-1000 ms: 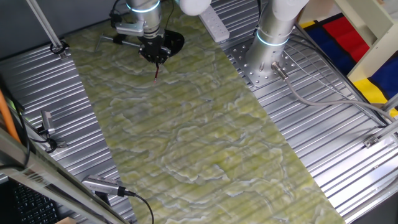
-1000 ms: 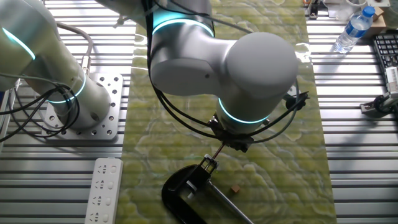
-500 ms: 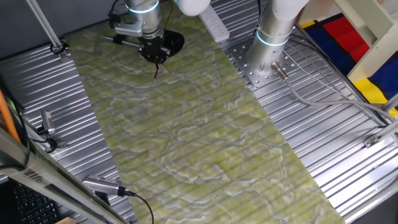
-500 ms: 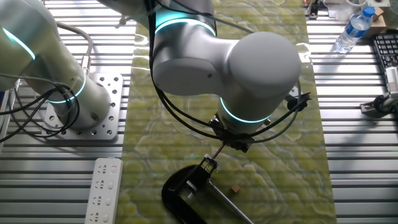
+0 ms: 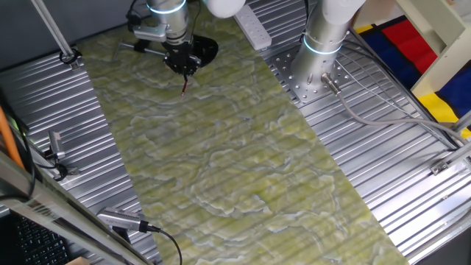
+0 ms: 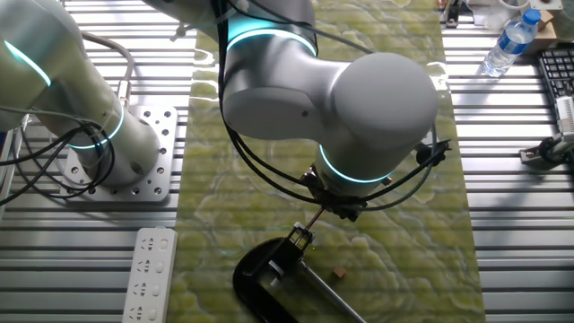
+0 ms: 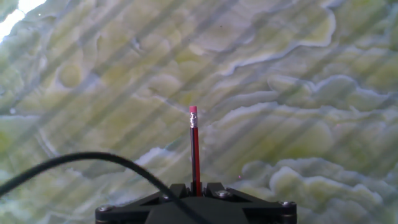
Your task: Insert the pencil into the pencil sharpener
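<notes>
The tool (image 7: pixel 195 186) pinches the pencil (image 7: pixel 194 149) at its lower end — eraser end pointing away, over the green surface (image 5: pixel 243 162). Little has changed in the last second: the arm has only crept slightly, and the pencil's tip is already in the sharpener. The pencil sharpener (image 6: pixel 260 278) sits just beyond — its clamp's metal handle, a small brown block (image 6: pixel 340 271) and the power strip (image 6: pixel 150 274) nearby.

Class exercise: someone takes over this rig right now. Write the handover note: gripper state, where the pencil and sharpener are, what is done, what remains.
Gripper: shut on the pencil, held above the green mat; its eraser end sticks out beyond the fingers.
Pencil sharpener: small, held in the black clamp, on the mat beside the white power strip, close by the gripper.
Done: pencil picked up and its tip put in the sharpener.
Left: finish inserting the pencil into the sharpener's hole. The hole is not visible.
</notes>
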You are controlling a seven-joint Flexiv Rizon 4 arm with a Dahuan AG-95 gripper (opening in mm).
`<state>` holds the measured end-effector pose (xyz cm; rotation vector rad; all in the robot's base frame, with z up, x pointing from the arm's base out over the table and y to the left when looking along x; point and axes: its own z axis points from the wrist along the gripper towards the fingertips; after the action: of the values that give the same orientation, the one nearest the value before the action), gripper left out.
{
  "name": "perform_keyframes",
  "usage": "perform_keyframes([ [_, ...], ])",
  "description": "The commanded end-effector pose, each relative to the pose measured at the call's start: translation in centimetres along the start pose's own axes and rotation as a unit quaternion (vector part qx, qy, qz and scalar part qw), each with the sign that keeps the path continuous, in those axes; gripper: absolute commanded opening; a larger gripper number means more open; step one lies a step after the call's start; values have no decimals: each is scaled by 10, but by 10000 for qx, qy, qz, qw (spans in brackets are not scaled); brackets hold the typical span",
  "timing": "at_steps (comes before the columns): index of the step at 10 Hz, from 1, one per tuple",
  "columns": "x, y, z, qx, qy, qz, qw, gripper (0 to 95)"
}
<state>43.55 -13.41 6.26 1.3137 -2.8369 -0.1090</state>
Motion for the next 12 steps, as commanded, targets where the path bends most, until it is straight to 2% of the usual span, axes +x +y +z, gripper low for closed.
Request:
perform_keyframes([
  [1, 0, 1, 0, -15, 9, 71, 10000, 0],
  [3, 0, 1, 0, -47, 110, 111, 9999, 0],
  [5, 0, 1, 0, -144, 231, 134, 9995, 0],
  [12, 0, 1, 0, -167, 290, 247, 9991, 0],
])
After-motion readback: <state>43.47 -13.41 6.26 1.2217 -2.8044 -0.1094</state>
